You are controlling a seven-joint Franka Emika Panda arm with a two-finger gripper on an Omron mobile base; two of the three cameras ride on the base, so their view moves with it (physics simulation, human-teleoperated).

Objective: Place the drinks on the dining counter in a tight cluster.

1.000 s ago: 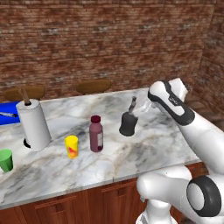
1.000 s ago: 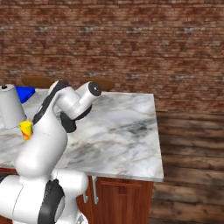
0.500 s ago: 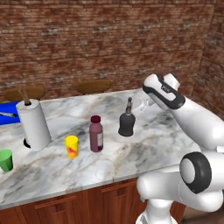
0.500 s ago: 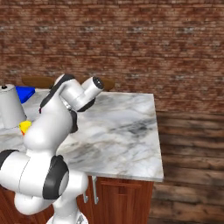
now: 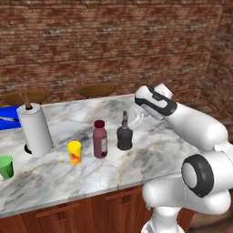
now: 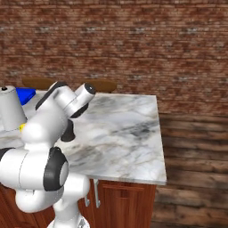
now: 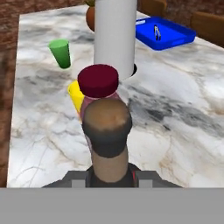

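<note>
left base view had the black bottle (image 5: 124,136) standing just beside the maroon bottle (image 5: 100,139) on the dining counter (image 5: 150,150), so two drinks sat clustered; the yellow cup was visible too, just left of the maroon bottle. the gripper (image 5: 134,117) was clenched around the black bottle's neck. no readable labels.

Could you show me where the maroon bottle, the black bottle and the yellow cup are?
maroon bottle (image 5: 100,144), left base view, on its body.
black bottle (image 5: 124,137), left base view, on its squat belly.
yellow cup (image 5: 74,152), left base view, on its side.
</note>
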